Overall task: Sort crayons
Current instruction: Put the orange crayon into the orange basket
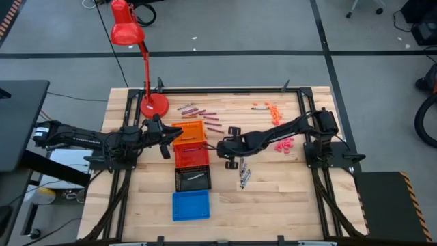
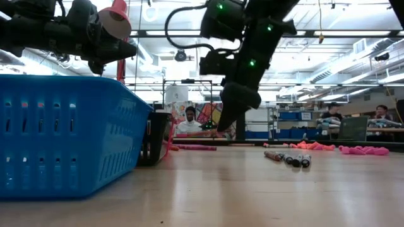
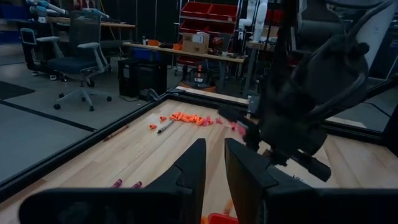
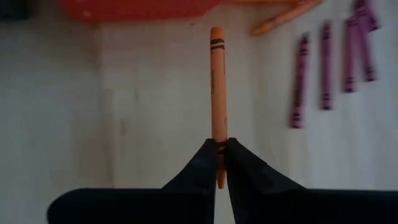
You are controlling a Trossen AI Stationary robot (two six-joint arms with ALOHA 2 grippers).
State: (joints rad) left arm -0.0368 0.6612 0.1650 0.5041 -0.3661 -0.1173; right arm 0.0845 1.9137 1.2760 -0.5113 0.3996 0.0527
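Observation:
My right gripper [image 4: 219,163] is shut on an orange crayon [image 4: 217,87], just right of the red tray [image 1: 192,156] and above the table [image 2: 227,120]. My left gripper [image 3: 214,169] stands open and level beside the orange tray [image 1: 190,131], with nothing between its fingers. Maroon crayons [image 1: 199,110] lie on the table behind the trays. Small chunky orange pieces lie at the far right, pink ones [image 1: 283,145] by the right arm, and grey crayons [image 1: 242,174] to the right of the black tray [image 1: 192,179]. My right gripper pinches the orange crayon near one end [image 4: 218,142] between its two fingertips. The fingers slant down from the table's right side and meet the crayon at a wide angle. The rest of the crayon sticks out from the fingertips toward the trays, nearly level, and looks clear of the table.
A blue tray [image 1: 190,205] ends the row of trays near the front edge. A red desk lamp [image 1: 151,104] stands at the far left of the table. Bare wood lies at the front right. People sit in the room beyond the table [image 2: 189,123].

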